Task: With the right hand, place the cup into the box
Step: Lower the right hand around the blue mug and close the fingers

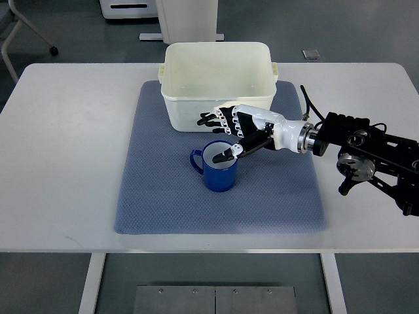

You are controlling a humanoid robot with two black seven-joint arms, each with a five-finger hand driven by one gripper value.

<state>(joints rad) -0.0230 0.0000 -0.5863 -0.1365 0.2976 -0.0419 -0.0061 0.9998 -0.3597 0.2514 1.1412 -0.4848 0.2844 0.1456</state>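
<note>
Blue cup (219, 171) stands upright on the blue mat (163, 196), just in front of the cream box (218, 85), handle pointing to picture left. Right hand (239, 131) sits over the cup's far rim: thumb dips at the rim on the right side, the other fingers (213, 120) are spread and extended toward the box wall, not wrapped. Nothing is gripped yet; cup not lifted.

Judgement: step in hand is bringing the open hand down around the cup. Then curl the fingers around the far wall against the thumb, checking a firm pinch before lifting. Lift straight up to clear the box rim, then lower inside. Left hand not visible.
</note>
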